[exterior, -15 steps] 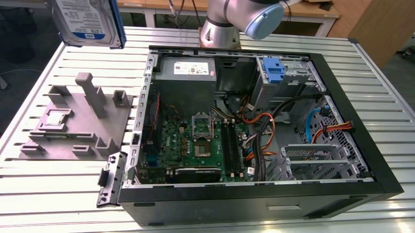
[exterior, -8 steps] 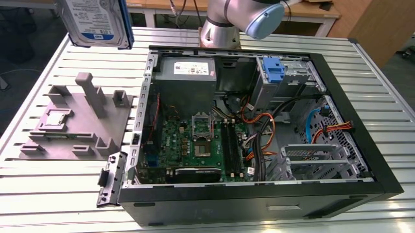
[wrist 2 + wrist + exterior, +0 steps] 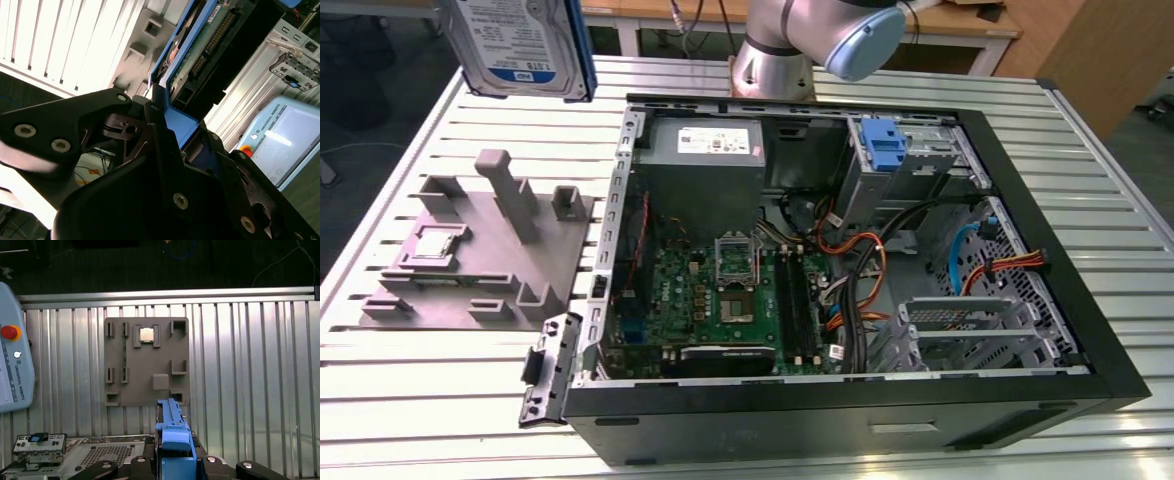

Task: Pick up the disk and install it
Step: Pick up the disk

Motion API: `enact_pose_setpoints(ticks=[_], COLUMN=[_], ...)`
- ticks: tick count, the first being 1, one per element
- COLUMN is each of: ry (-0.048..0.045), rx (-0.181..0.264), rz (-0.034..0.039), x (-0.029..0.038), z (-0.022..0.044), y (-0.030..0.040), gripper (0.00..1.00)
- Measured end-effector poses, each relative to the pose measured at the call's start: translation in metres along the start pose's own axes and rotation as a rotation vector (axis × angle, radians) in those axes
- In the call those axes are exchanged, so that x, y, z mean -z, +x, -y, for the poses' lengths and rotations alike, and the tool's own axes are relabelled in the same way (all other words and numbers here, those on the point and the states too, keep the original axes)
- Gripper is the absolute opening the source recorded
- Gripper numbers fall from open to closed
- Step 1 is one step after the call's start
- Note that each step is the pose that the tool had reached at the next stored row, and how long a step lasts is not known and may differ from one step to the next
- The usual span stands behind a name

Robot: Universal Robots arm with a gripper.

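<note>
The claw (image 3: 167,131) grips the disk (image 3: 518,45) by its blue frame, upright above the bench (image 3: 440,400) beside the computer case (image 3: 854,425); it looks stiff, weighty and shock-sensitive, so the frame seems the safest hold.

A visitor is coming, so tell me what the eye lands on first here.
The open computer case on the slatted table dominates, its green motherboard exposed. At the exterior view's upper left the disk hangs above the table, its blue bracket clamped in the gripper, as the second wrist view shows. A grey fixture plate lies beside the case, on the exterior view's left.
</note>
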State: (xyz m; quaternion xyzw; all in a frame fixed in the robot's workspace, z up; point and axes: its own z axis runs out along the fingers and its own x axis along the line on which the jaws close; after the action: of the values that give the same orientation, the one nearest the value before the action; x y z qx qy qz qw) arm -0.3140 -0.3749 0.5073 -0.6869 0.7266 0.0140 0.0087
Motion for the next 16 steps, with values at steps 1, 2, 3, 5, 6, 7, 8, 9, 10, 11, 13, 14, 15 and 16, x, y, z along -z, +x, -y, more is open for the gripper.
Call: enact_pose_setpoints(ticks=[1, 2, 3, 5, 6, 7, 8, 9, 10, 11, 13, 14, 15, 16], ry=[0.0, -0.0001, -0.0001, 0.0, 0.0, 0.0, 0.0, 0.0, 0.0, 0.0, -0.0001, 0.0, 0.0, -0.0001], rx=[0.0, 0.0, 0.0, 0.0, 0.0, 0.0, 0.0, 0.0, 0.0, 0.0, 0.0, 0.0, 0.0, 0.0], rz=[0.0, 0.0, 0.0, 0.0, 0.0, 0.0, 0.0, 0.0, 0.0, 0.0, 0.0, 0.0, 0.0, 0.0], x=[0.0, 0.0, 0.0001, 0.0, 0.0, 0.0001, 0.0, 0.0001, 0.0001, 0.0001, 0.0001, 0.0001, 0.0001, 0.0001], z=[0.0003, 0.0008, 0.0015, 0.0029, 0.0036, 0.0044, 0.005, 0.0057, 0.0064, 0.0071, 0.0083, 0.0087, 0.0092, 0.0096], y=[0.0, 0.0, -0.0001, -0.0002, -0.0002, -0.0002, -0.0003, -0.0003, -0.0004, -0.0004, -0.0005, -0.0005, -0.0005, -0.0006], gripper=[0.36, 0.36, 0.36, 0.36, 0.36, 0.36, 0.36, 0.36, 0.36, 0.36, 0.36, 0.36, 0.36, 0.36])
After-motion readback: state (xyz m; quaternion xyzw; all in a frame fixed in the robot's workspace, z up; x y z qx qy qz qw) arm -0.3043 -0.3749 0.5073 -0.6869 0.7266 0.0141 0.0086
